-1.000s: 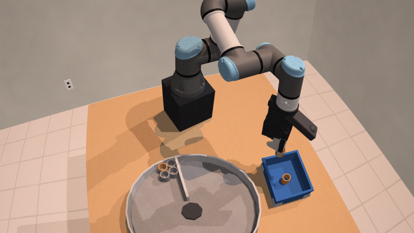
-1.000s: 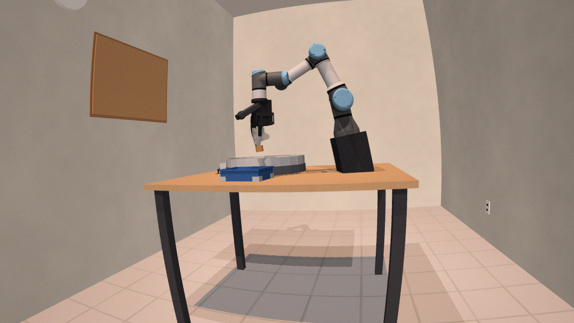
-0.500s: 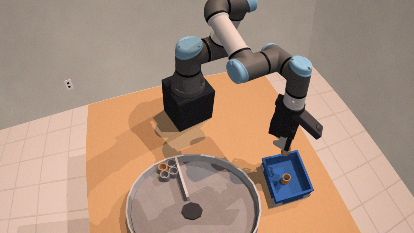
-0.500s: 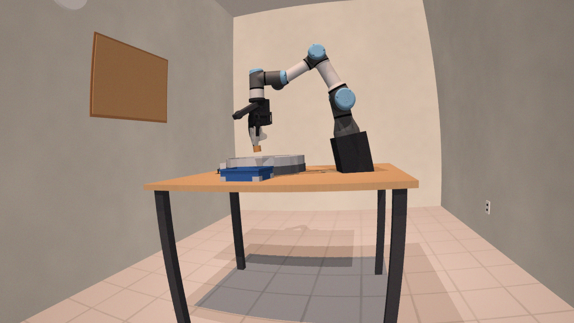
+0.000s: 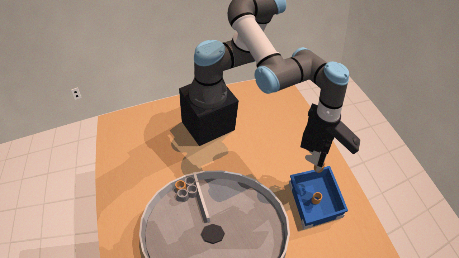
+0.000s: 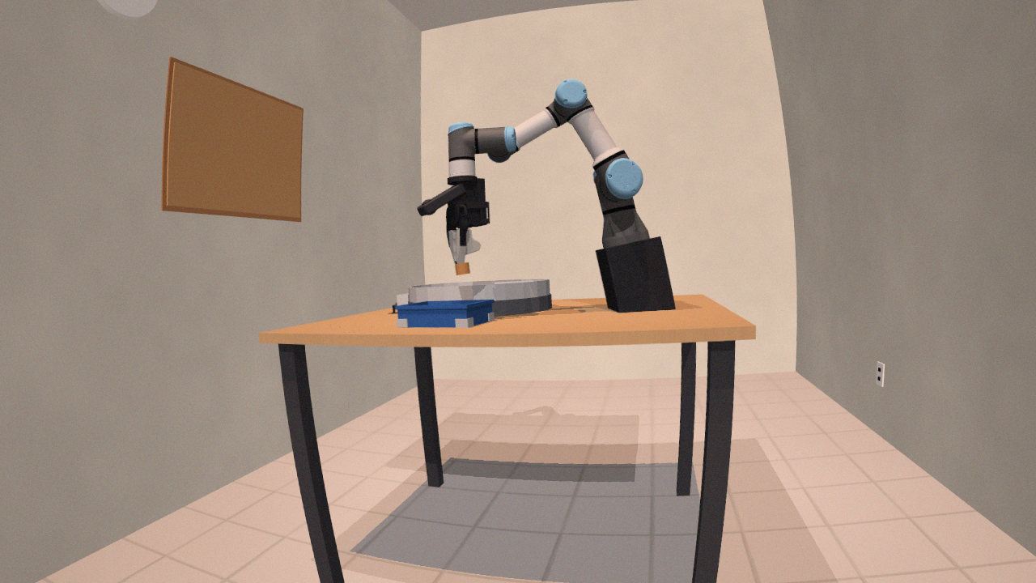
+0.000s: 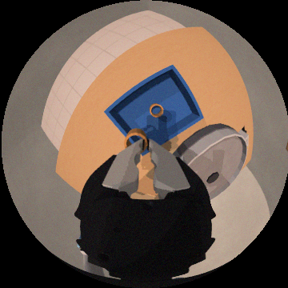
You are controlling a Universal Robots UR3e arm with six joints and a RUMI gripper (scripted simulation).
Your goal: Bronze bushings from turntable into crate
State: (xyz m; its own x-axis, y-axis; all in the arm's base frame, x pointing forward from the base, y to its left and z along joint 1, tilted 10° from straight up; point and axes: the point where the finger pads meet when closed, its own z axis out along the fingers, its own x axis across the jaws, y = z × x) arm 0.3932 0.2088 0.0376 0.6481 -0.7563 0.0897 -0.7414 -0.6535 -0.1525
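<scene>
1. Bronze bushing (image 5: 318, 168) pinched in closed gripper (image 5: 319, 163), hanging above crate (image 5: 337, 189) rim.
2. Second bronze bushing (image 5: 316, 198) stands inside crate.
3. Beside crate, turntable (image 5: 154, 199) carries third bronze bushing (image 5: 180, 184) touching steel bushings (image 5: 187, 191).

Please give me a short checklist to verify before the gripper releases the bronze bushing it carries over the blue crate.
1. Gripper shut on the carried bronze bushing: ok.
2. Carried bushing inside the crate outline: cannot tell; it appears over the rim nearest the arm.
3. Height above crate, exterior view: well above; not ok for a gentle drop.
4. Bronze bushing already in crate off the drop spot: ok.
5. Steel bushings on turntable: ok.
6. One bronze bushing remains there: not ok.
</scene>
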